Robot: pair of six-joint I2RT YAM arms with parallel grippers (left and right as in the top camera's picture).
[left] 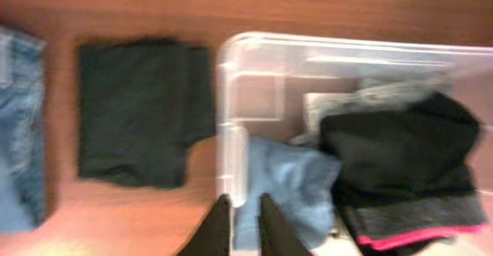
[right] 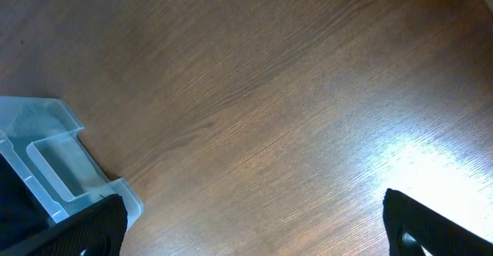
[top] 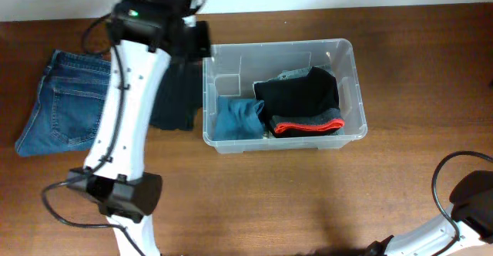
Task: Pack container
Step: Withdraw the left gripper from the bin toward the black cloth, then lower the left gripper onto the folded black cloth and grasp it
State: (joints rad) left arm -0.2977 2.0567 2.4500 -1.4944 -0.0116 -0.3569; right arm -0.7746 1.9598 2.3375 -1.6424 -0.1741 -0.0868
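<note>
The container (top: pixel 281 94) sits on the desk (top: pixel 308 202) near the middle of the overhead view, a little toward 12 o'clock, with its long sides running 9 to 3. Inside, a blue cloth (top: pixel 237 119) lies at the 8 o'clock corner. A black garment (top: pixel 300 96) with a red edge fills the 3 o'clock half.

The left tool (left: pixel 243 202) hangs above the container's 9 o'clock wall. Its fingers stand close, with only a narrow slit between them. The wrist view is blurred, but they appear to pinch nothing and touch nothing.

The right tool (right: pixel 254 210) is spread wide over bare desk. Nothing lies between its fingers, and a corner of the container shows at 8 o'clock in its wrist view.

Outside the container at 9 o'clock, a dark folded garment (left: pixel 135 113) lies just beside the wall. Folded jeans (top: pixel 65 102) lie farther out in the same direction.
</note>
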